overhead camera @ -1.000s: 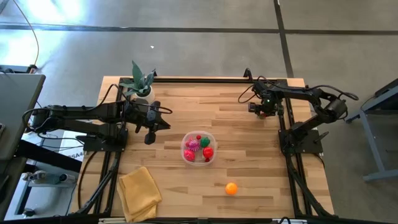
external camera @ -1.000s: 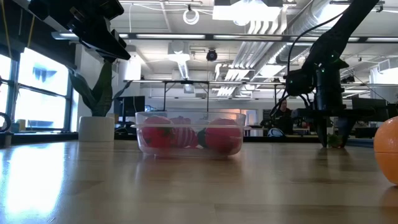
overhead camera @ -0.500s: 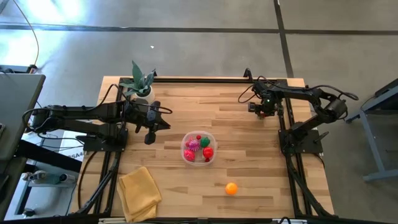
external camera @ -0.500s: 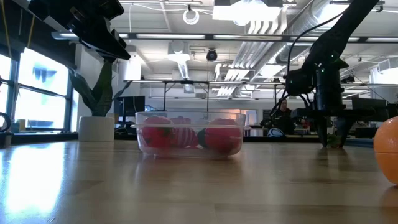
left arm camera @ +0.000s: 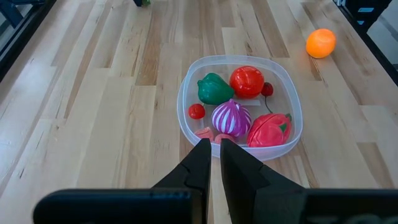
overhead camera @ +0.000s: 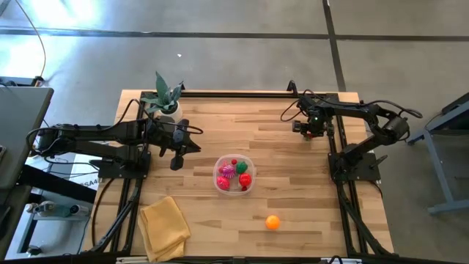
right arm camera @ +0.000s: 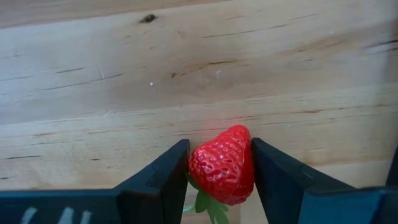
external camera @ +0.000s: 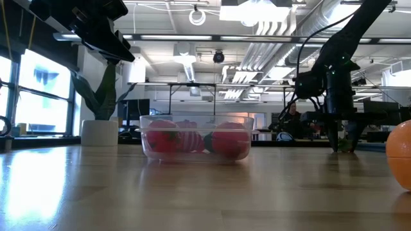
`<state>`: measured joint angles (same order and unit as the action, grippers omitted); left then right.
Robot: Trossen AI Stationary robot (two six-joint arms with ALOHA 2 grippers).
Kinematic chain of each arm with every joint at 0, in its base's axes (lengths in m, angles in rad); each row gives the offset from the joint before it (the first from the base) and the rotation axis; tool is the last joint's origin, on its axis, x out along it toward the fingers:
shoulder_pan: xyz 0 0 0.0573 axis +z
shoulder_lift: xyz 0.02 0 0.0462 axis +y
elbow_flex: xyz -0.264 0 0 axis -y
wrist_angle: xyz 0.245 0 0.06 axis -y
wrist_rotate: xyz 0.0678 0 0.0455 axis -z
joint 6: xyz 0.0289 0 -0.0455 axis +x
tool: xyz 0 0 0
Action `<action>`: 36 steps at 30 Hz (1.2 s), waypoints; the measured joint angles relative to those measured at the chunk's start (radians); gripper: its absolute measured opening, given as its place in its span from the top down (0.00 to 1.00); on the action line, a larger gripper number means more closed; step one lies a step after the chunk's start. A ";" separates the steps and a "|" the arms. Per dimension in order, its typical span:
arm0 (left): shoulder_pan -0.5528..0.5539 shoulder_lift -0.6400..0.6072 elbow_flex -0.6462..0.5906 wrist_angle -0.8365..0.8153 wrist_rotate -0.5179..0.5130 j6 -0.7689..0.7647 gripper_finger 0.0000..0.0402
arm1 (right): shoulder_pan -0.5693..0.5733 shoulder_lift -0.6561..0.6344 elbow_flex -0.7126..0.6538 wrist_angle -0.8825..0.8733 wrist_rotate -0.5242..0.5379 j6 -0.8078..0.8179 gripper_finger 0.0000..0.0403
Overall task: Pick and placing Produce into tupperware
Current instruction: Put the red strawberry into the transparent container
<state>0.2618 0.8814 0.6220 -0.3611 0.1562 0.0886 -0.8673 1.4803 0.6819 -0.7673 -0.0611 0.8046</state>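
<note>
Right gripper [right arm camera: 219,163] around strawberry [right arm camera: 222,165]

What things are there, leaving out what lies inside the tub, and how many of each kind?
Potted plant: 1
Yellow cloth: 1
Clear tub: 1
Toy orange: 1
Toy strawberry, between the right fingers: 1
Total: 5
</note>
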 joint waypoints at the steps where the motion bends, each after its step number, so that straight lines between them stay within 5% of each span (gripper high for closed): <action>1: 0.000 0.000 0.000 0.000 0.000 0.000 0.94 | 0.000 0.000 0.000 0.000 0.000 -0.001 0.61; 36: 0.000 0.000 0.000 0.000 0.000 0.000 0.94 | 0.000 -0.001 0.001 -0.007 -0.003 -0.011 0.65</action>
<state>0.2615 0.8814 0.6224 -0.3613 0.1562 0.0886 -0.8677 1.4796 0.6827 -0.7742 -0.0643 0.7937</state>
